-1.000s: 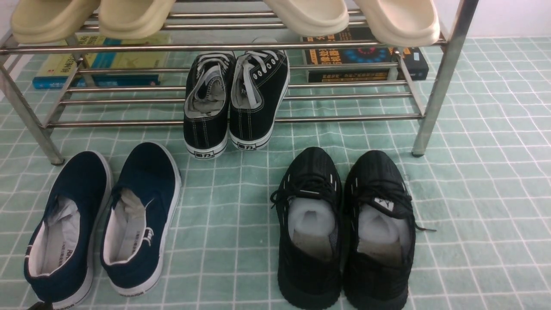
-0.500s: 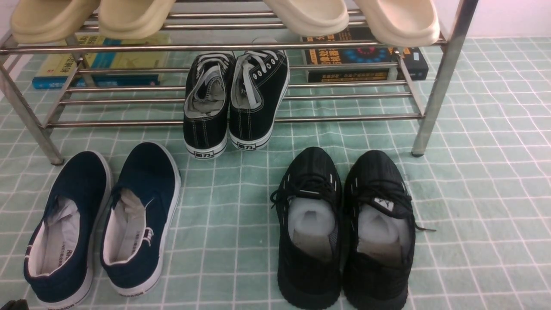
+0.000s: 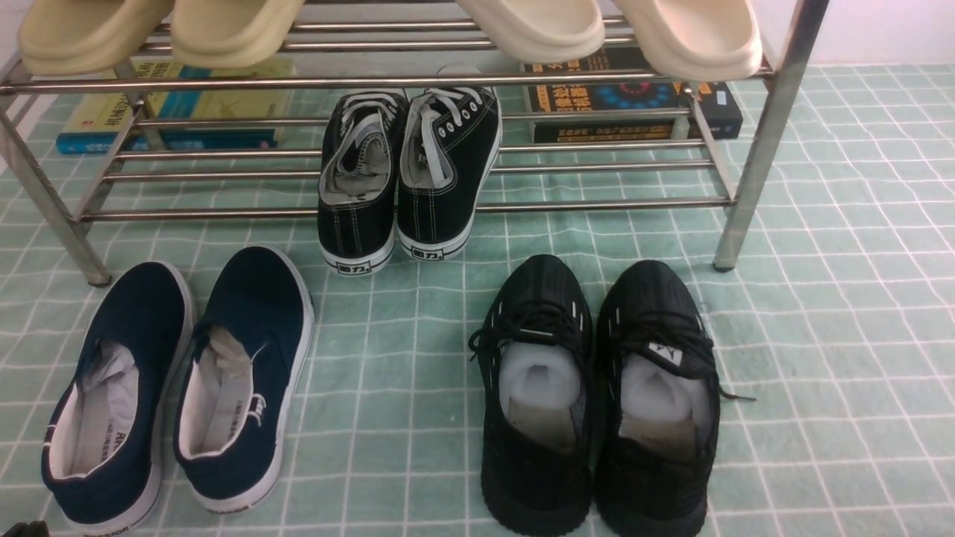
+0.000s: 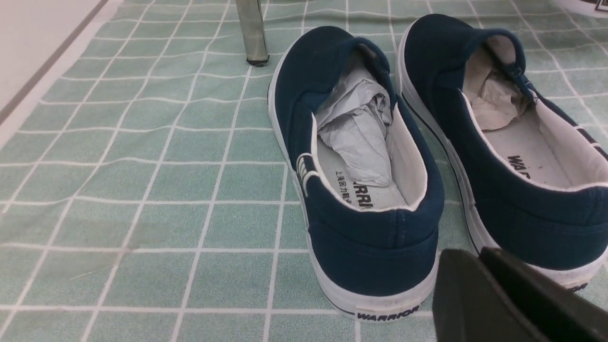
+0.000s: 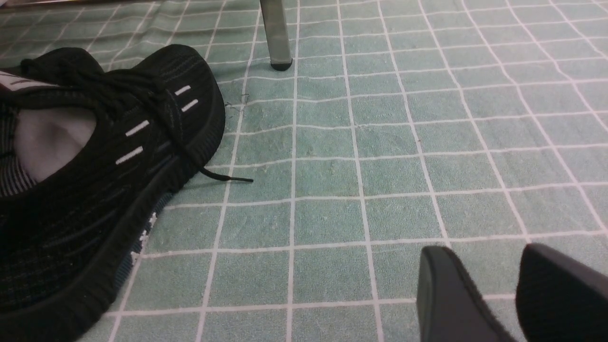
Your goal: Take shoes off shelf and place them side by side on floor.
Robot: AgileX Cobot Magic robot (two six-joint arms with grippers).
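My view cuts the shelf (image 3: 753, 156) off at the top, so only the heels of the cream slippers (image 3: 537, 30) on its upper tier show, and the books (image 3: 634, 97) behind its lower rails are half hidden by the chrome tubes. The floor (image 3: 835, 335) is a pale mint cloth with a white grid, spreading under everything; a strip of pale bare ground edges it in my left wrist view. The black lace-up sneakers (image 3: 406, 179) sit on the lower tier with their heels hanging past the front rail. The black knit running shoes (image 3: 597, 395) stand together on the floor in front of the shelf's right leg. The shoes (image 3: 175, 388) I was sent for, the navy slip-ons, rest on the floor side by side near the shelf's left leg, toes toward it, their soles touching or nearly so, with crumpled paper (image 4: 358, 128) stuffed inside each. My left gripper (image 4: 498, 294) is only a dark corner just behind the heel of one navy shoe, holding nothing; its jaws look pressed close together, though most of it is out of frame. My right gripper (image 5: 513, 289) hangs over bare floor beside the running shoes, a clear gap between its fingers and nothing between them.
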